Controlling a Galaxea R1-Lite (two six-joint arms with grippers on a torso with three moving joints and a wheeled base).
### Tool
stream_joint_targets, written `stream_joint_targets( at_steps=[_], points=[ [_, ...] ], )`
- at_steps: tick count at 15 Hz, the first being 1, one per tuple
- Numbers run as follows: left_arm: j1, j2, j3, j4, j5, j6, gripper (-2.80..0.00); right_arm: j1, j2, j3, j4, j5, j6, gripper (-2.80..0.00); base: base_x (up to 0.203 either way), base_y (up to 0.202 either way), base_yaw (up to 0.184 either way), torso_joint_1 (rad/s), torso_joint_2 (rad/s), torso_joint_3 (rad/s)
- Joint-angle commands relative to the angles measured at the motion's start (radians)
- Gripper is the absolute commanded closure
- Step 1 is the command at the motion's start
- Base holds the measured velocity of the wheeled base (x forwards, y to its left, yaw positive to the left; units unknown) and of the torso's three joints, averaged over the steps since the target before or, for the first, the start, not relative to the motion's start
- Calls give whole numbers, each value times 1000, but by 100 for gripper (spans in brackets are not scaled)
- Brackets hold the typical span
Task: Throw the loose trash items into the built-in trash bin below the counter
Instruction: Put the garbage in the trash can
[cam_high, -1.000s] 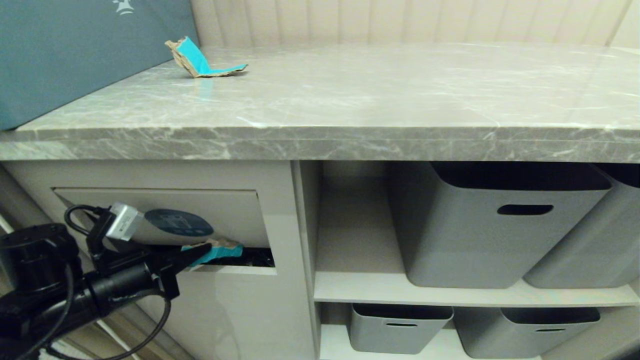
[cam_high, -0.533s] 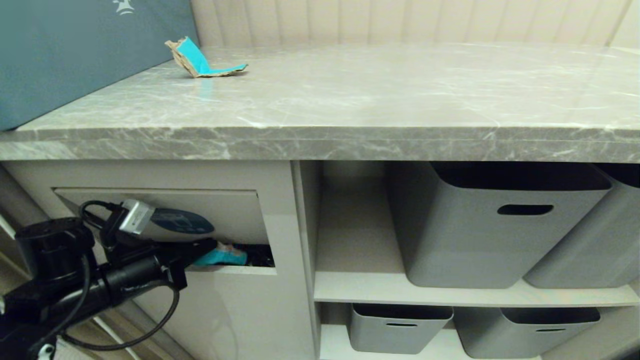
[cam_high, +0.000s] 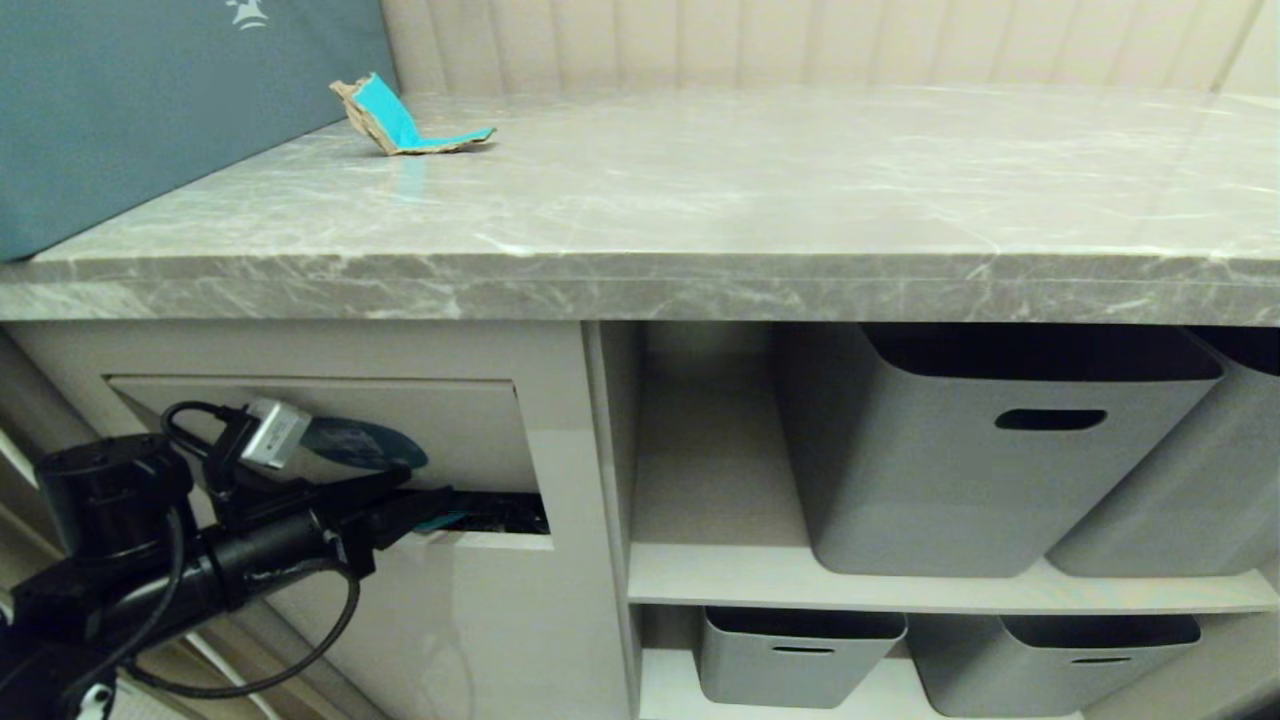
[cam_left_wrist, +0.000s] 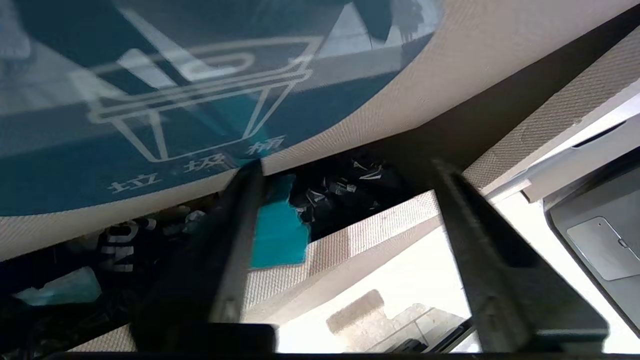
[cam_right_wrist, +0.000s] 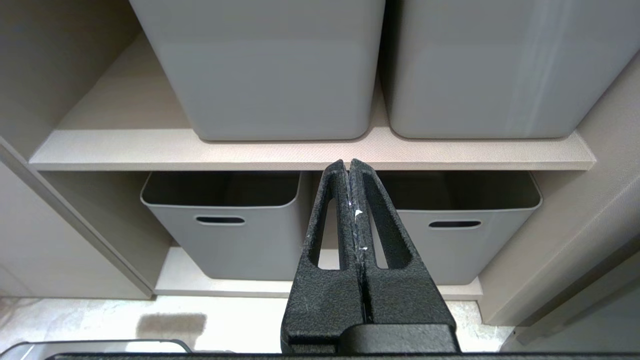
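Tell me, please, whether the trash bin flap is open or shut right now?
Open: the flap is tilted inward, leaving a dark gap along its lower edge where the left tool reaches in.

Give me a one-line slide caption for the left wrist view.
Open left gripper at the bin flap slot, a turquoise scrap lying on the lip.

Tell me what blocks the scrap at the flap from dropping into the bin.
The opening's lower lip blocks it. The left gripper, jaws apart, holds the flap tilted in, and the turquoise scrap lies across the opening's lower lip, free of the fingers, the bin's dark inside right behind it.
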Motion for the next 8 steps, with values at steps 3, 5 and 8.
stream_joint_targets(
  at_steps=[3,5,8],
  points=[
    [2,-17,1,-6,2,1,-280,0,0,2,-2,0,1,0,0,0,0,0,0,0],
    [2,-27,5,-3,2,1,-280,0,0,2,0,0,1,0,0,0,0,0,0,0],
    [3,-86,62,-1,3,2,-280,0,0,2,0,0,1,0,0,0,0,0,0,0]
  ],
)
